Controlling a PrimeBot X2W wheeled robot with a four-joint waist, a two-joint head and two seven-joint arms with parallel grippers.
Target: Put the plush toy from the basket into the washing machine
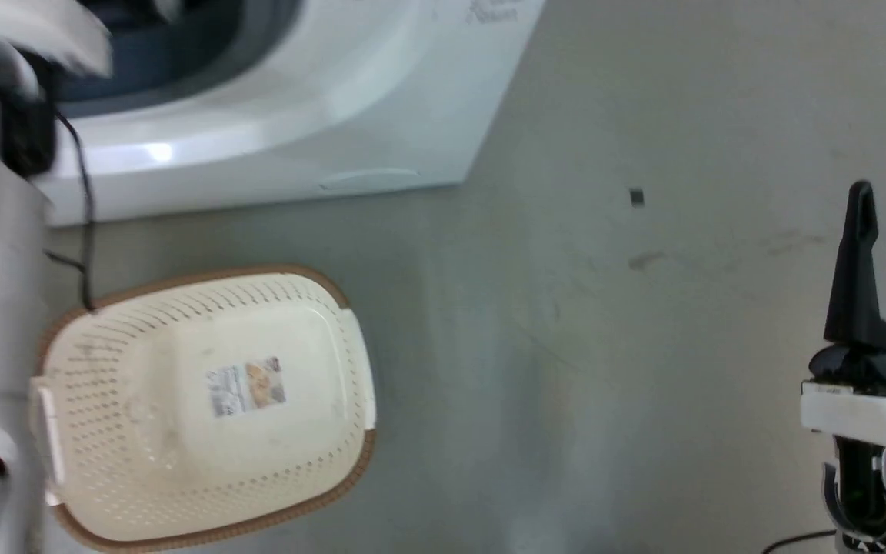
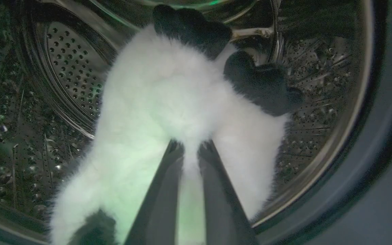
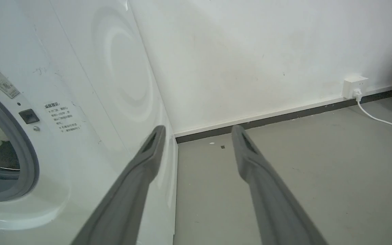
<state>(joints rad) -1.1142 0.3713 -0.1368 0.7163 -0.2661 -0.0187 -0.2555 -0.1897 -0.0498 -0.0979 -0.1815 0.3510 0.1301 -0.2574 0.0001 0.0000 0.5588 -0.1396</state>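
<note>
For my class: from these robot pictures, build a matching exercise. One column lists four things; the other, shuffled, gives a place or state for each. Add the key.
Things
1. plush toy
2. basket
3. left gripper
4. right gripper

Places or states
A. open, holding nothing, above the floor
B. shut on white fur
C. on the floor beside the washing machine, paper label showing
D. hanging in front of the steel drum and its holes

Pairs: 1-D, 2-C, 3-B, 4-A
</note>
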